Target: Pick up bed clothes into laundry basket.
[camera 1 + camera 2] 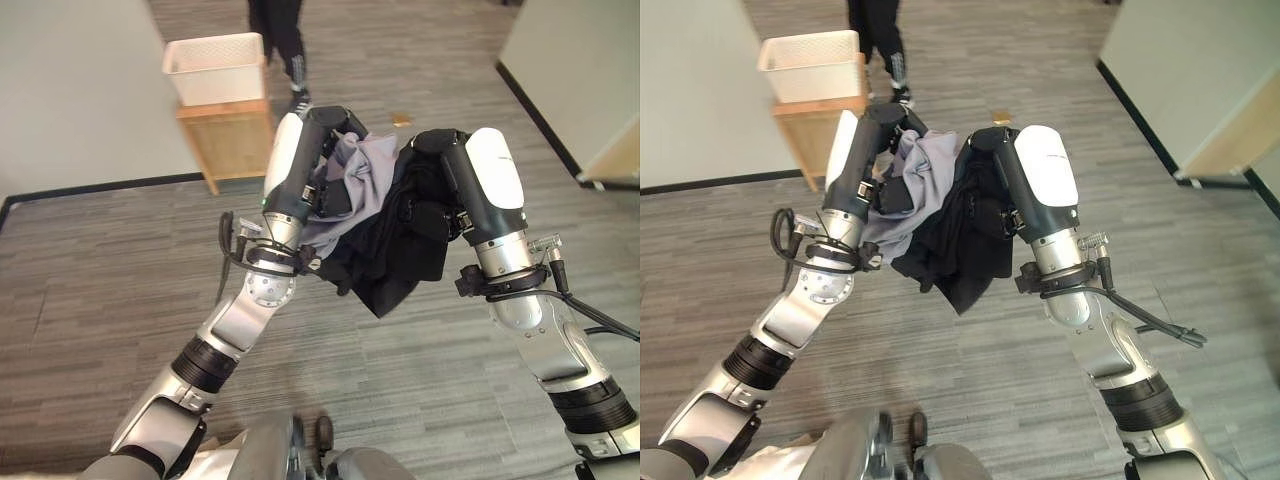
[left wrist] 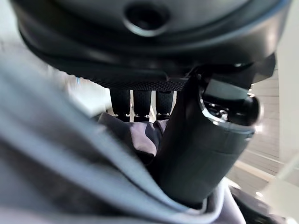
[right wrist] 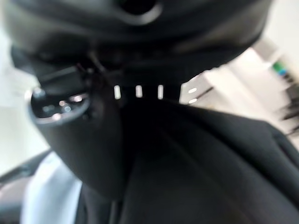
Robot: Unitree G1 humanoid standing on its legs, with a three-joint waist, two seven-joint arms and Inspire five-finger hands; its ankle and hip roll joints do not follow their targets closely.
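Ahead and to the robot's left, well apart from both arms, the white laundry basket [image 1: 215,66] sits on a low wooden stand [image 1: 232,138] against the wall, and the carry turns on that direction. The bed clothes are raised between the two arms: a grey garment [image 1: 352,175] on the left side, a black garment [image 1: 400,245] on the right, its loose end hanging toward the floor [image 1: 120,270]. The left robot hand [image 1: 330,130] has its fingers [image 2: 142,100] and thumb curled into the grey cloth; the right robot hand [image 1: 435,150] is closed on the black cloth, as its wrist view shows dark fabric pressed under the fingers. The left arm is the nearer to the basket, so the bundle likely needs to travel forward and leftward. A person's legs [image 1: 278,35] stand just beyond the basket.
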